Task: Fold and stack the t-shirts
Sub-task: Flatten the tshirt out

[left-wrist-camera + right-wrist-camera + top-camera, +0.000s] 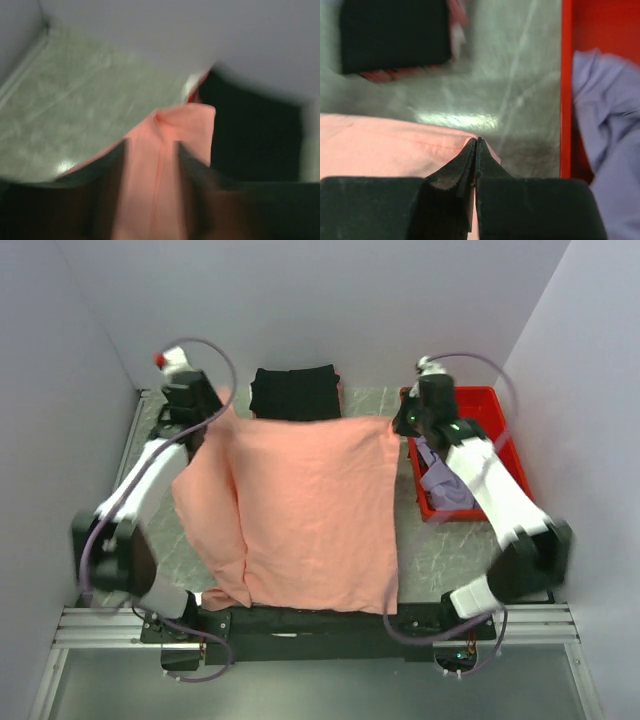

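Looking down, I see the pink shirt [310,510] held up by its far edge over mid-table. Its long axis runs from the far side toward the arm bases, and its far edge stretches crosswise between both grippers. I can't tell which end is the collar. My right gripper [477,143] has its tips pressed together on the far right corner. My left gripper [150,150] sits at the far left corner, fingers apart with cloth between them. The shirt hangs nearward of both hands, and its doubled-over strip is on the left arm's side. Just beyond sits the folded black shirt [294,392]. The purple shirt [447,485] lies in the red tray [490,400].
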Available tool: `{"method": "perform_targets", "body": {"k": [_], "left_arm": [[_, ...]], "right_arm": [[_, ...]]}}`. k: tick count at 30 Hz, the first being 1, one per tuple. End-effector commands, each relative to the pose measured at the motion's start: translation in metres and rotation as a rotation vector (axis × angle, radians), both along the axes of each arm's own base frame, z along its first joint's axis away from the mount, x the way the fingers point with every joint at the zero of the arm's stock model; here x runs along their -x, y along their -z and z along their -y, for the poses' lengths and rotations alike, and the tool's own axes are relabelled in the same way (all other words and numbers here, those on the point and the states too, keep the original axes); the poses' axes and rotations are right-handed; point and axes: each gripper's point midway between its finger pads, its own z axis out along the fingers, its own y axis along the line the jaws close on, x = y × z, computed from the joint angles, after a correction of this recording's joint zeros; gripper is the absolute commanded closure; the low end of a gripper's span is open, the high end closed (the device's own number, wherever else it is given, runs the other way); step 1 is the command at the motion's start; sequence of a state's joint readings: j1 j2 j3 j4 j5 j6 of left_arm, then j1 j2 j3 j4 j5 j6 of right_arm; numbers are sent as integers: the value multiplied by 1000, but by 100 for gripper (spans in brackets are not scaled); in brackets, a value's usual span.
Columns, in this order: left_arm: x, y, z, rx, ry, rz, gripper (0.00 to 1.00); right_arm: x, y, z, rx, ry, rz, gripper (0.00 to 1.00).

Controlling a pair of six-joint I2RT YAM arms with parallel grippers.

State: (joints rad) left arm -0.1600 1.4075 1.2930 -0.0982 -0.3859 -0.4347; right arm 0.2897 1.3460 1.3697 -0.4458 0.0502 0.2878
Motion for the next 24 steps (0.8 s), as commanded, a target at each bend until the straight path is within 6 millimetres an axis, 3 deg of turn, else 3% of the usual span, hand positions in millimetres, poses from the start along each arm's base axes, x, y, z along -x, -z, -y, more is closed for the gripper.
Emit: {"method": "perform_targets", "body": {"k": [1, 2, 3, 4, 6, 9, 10, 11, 12, 13, 14, 15, 16, 17, 18, 19, 21, 24], "left_arm": [[-26, 65, 6, -12, 18, -146, 37], [-31, 74, 3, -18, 2, -171, 19], [-39, 69, -2, -25, -39, -168, 2], [-44, 86, -4, -34, -51, -218, 1], [-44, 93, -6, -37, -64, -257, 0], [-35, 99, -7, -16, -75, -278, 1], [-29, 95, -8, -4, -82, -273, 1], [-23, 98, -9, 7, -93, -289, 1], [-10, 113, -10, 30, -108, -338, 0], [-1, 111, -8, 46, -102, -338, 0], [7, 115, -5, 68, -87, -350, 1], [21, 134, -4, 81, -86, -393, 1], [31, 133, -2, 120, -87, -387, 1], [41, 141, -1, 139, -89, -410, 1], [57, 163, -1, 182, -122, -461, 1], [73, 170, -3, 201, -147, -495, 1], [100, 198, -8, 224, -202, -568, 1], [132, 221, -16, 240, -259, -613, 0]], "right_arm": [[-46, 61, -9, -53, -55, -122, 95], [-61, 56, -10, -43, -59, -115, 86], [-70, 62, -9, -17, -56, -138, 61], [-75, 85, -9, 9, -56, -210, 51], [-86, 77, -13, 11, -72, -198, 33], [-83, 74, -24, -22, -111, -182, 26], [-79, 65, -27, -36, -123, -156, 25], [-71, 71, -31, -38, -134, -174, 25], [-66, 73, -35, -40, -138, -177, 25], [-58, 66, -38, -44, -146, -160, 24], [-49, 76, -41, -43, -153, -184, 24], [-39, 80, -52, -49, -174, -195, 24], [-30, 75, -56, -53, -180, -182, 24], [-18, 90, -59, -47, -183, -220, 24], [-7, 95, -70, -52, -200, -233, 24], [1, 94, -75, -52, -209, -226, 23], [23, 117, -83, -57, -218, -289, 23], [47, 148, -80, -55, -205, -371, 23]]}}
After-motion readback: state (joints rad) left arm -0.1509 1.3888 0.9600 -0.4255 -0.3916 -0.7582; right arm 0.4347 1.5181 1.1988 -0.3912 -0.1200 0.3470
